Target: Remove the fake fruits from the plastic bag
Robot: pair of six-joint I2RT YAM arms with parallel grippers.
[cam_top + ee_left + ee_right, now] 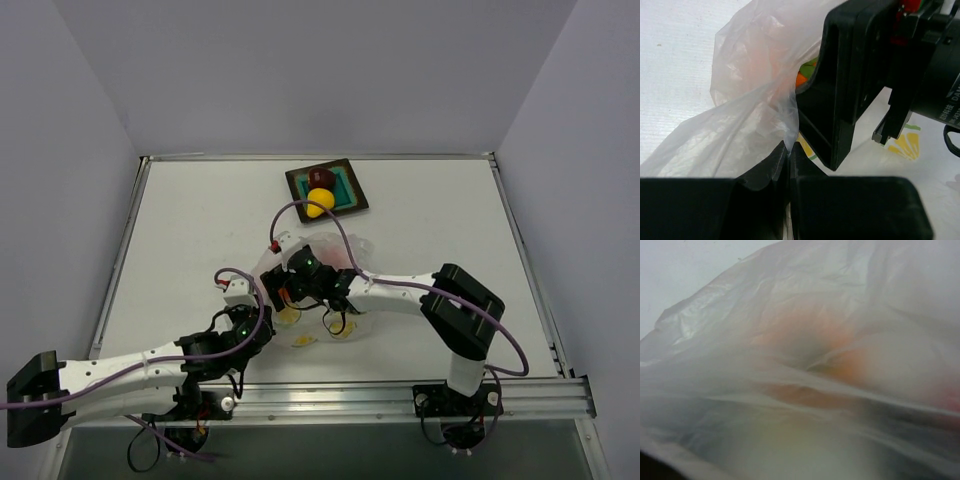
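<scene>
- Top view: shows the dark maroon fruit (325, 178) and the yellow pear-shaped fruit (320, 203) already out, side by side on the teal plate (347, 190) at upper centre of the frame, well apart from the plastic bag (345, 252).
- Places the plastic bag mid-frame on the desk (200, 230), crumpled, with the left claw (269, 309) at its lower-left edge and the right claw (300, 267) against its left part.
- Left wrist view: shows the left claw clenched at lower centre, jaws pressed together with a fold of bag film pinched between.
- Catches the orange fruit (801, 79) inside the bag at centre, half hidden behind the black body of the right claw.
- Gives a pinkish blush through the film at upper left, perhaps the bright red fruit (757, 65).
- Right wrist view: offers only cloudy film with orange and reddish smears, no fingers showing; cannot tell the right claw released or clenched.
- Judges the task about half done: two fruits out, the orange and probably the bright red left inside.
</scene>
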